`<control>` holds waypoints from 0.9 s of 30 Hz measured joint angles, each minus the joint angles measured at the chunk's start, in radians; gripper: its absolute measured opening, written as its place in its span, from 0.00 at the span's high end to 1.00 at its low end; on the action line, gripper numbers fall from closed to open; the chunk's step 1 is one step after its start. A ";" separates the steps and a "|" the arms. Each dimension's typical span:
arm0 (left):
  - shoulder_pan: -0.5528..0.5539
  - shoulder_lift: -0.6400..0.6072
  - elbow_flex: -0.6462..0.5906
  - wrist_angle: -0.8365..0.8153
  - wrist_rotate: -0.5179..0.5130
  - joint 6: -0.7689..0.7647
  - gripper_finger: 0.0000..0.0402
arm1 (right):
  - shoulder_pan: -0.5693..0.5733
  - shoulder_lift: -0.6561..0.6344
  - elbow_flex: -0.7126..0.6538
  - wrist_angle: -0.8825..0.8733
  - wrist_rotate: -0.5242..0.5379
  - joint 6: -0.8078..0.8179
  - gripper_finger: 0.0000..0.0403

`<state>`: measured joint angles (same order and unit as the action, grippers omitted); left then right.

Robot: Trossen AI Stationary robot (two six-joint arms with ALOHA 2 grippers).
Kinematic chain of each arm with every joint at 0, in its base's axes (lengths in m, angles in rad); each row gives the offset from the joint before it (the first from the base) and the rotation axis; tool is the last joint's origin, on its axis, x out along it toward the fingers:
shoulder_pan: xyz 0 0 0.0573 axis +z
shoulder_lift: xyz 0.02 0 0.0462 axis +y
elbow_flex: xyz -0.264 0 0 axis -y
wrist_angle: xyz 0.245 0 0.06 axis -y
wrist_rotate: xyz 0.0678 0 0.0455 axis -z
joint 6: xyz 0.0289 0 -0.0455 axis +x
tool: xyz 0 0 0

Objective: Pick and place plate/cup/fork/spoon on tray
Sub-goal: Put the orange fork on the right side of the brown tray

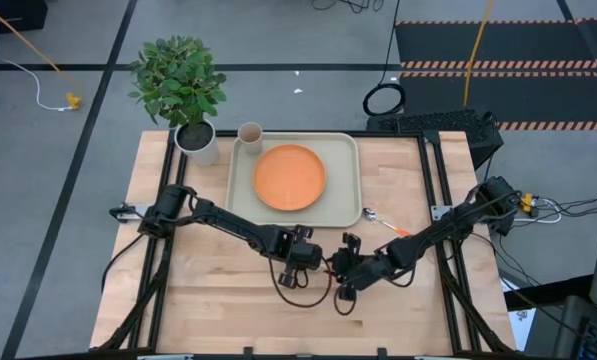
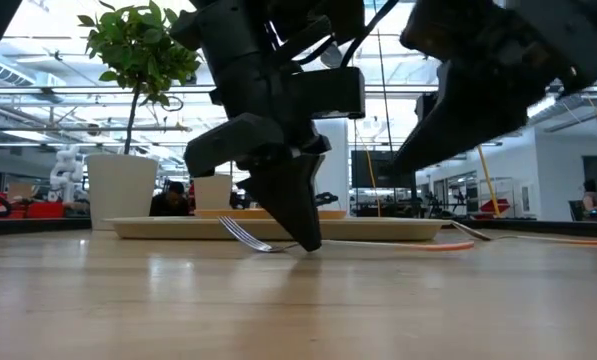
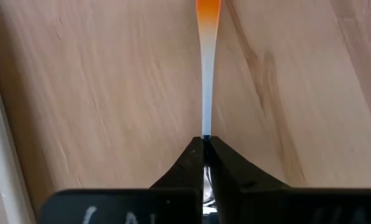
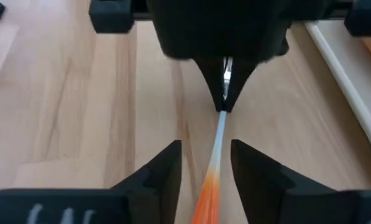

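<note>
Silver-metal fork with orange handle end (image 3: 205,93): lying on the wooden worktop (image 1: 228,300) just off the tray's front edge, near the worktop's middle; tines seen low against the wood in the low view.
Left gripper (image 3: 205,144): fingers pinched closed on the fork's metal shaft, tips down at the worktop surface.
Right gripper (image 4: 205,163): facing the left one from just beside it; fingers spread apart, straddling the fork's orange handle end without touching it, as far as can be seen.
Pale beige-green rectangular tray (image 1: 240,185): at the worktop's back edge, centre.
Round flat orange plate (image 1: 289,177): resting inside the tray, roughly central.
Small beige cylindrical cup (image 1: 250,133): at the tray's back-left corner; whether it stands inside the rim or just outside cannot be told.
Silver spoon with orange handle end (image 1: 383,221): on the bare worktop off the tray's front-right corner, not yet placed.
White plant pot with green leaves (image 1: 198,140): back-left of the tray, just beside the cup.
Risk, grip: the hold is narrow and near the tines; the long handle may swing or slip on lifting.
Risk, collision: both grippers crowd one utensil; closing or lifting together could clash.
Risk, placement: a dangling handle might catch the tray rim.
</note>
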<state>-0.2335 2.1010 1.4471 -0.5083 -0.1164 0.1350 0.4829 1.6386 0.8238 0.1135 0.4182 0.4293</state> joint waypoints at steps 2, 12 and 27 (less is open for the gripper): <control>0.002 0.000 0.000 0.015 0.000 -0.018 0.98 | -0.008 0.000 -0.050 0.076 0.000 -0.022 0.64; 0.024 0.000 0.000 0.180 0.011 -0.063 0.96 | -0.037 0.058 -0.117 0.185 0.001 -0.020 0.59; 0.028 -0.002 0.000 0.188 0.011 -0.062 0.97 | -0.058 0.094 -0.117 0.212 0.028 -0.007 0.84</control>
<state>-0.2056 2.0995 1.4475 -0.3206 -0.1059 0.0731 0.4248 1.7325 0.7068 0.3257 0.4465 0.4219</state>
